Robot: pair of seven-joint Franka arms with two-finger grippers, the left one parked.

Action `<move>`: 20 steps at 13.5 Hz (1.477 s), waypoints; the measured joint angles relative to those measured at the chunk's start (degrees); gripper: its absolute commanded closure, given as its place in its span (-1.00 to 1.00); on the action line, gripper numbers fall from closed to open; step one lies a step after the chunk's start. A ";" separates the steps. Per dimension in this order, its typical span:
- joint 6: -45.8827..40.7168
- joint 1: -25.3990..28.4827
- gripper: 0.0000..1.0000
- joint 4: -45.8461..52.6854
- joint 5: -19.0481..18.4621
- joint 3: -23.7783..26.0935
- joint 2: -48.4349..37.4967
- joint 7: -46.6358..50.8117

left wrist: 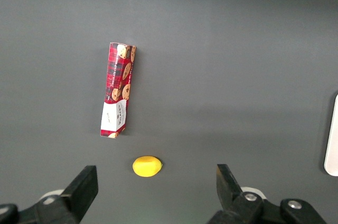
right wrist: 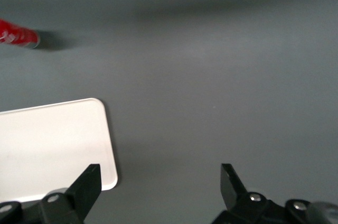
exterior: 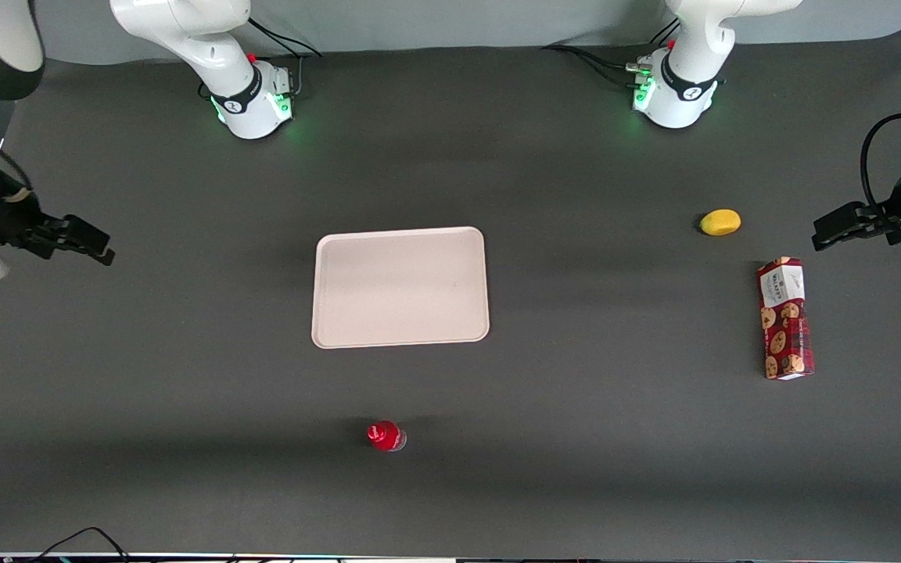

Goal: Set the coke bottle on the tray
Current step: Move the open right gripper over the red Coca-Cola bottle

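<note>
The coke bottle (exterior: 385, 436), small with a red cap and red label, stands on the dark table, nearer to the front camera than the tray. It also shows in the right wrist view (right wrist: 18, 36). The pale cream-pink tray (exterior: 400, 287) lies flat and empty in the middle of the table; its rounded corner shows in the right wrist view (right wrist: 100, 145). My right gripper (exterior: 98, 249) hangs above the table at the working arm's end, well apart from tray and bottle. It is open and empty, with bare table between its fingers (right wrist: 90, 182).
A yellow lemon-like object (exterior: 720, 222) and a long red cookie box (exterior: 785, 318) lie toward the parked arm's end of the table. The two arm bases (exterior: 255, 98) stand at the table's back edge.
</note>
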 measured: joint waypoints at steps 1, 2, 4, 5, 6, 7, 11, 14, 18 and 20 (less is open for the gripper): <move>0.00 1.81 -1.00 0.35 0.00 0.06 0.19 0.00; 0.00 3.48 -1.00 0.54 0.00 0.09 0.31 0.02; 0.00 6.24 -1.00 0.79 0.00 0.11 0.43 0.03; 0.00 7.57 -1.00 0.84 0.06 0.11 0.48 0.03; 0.11 9.20 -1.00 0.91 0.25 0.13 0.67 0.03; 0.55 11.35 -1.00 1.31 0.54 0.16 1.36 0.03; 3.38 17.42 -1.00 10.67 5.44 0.28 11.74 0.15; 5.34 18.13 -1.00 20.08 6.41 0.28 22.21 0.84; 11.43 20.14 -1.00 26.19 6.43 0.24 31.81 4.36; 15.93 20.48 -1.00 27.11 6.43 0.13 34.95 4.61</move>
